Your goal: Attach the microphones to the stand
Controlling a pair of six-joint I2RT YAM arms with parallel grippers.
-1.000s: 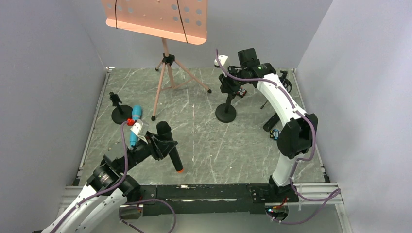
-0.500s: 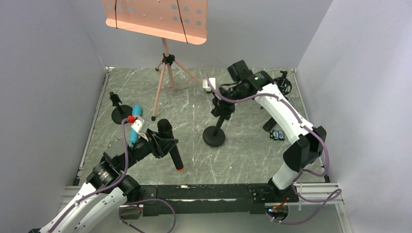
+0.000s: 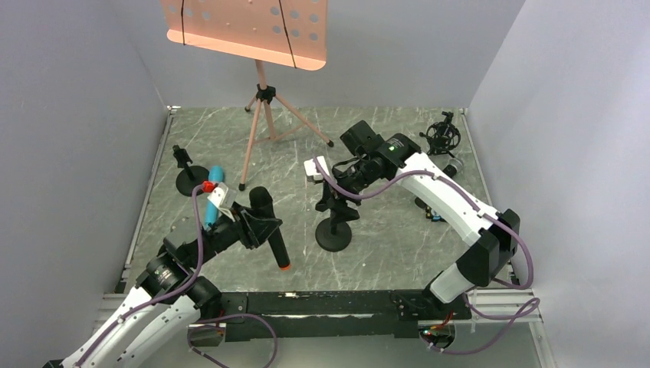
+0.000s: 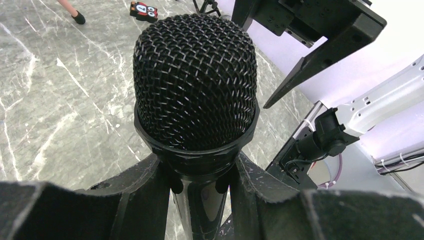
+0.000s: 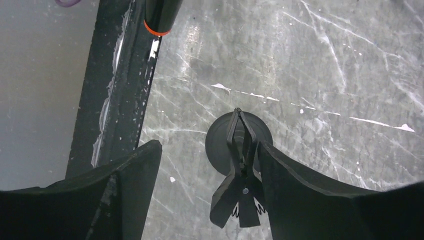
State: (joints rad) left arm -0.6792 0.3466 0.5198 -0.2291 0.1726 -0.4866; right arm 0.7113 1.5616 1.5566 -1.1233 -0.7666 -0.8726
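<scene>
Grey marbled table [image 3: 398, 245]. Near edge: left end effector [image 3: 264, 228] clamps black microphone [image 3: 273, 241], orange ring down. Mid-table: right end effector [image 5: 209, 150] jaws apart, straddling stand [image 5: 242, 150] clip. Far left: cyan microphone [image 3: 214, 178] beside second stand [image 3: 186, 180].

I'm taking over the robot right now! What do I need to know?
Left end effector: shut on the black microphone, held tilted.
Right end effector: open, fingers on either side of the middle stand's clip.
Blue microphone: lying at the left, by a small stand.
Done: no microphone clipped in yet.
Left: clip the black one in, then the others.
</scene>
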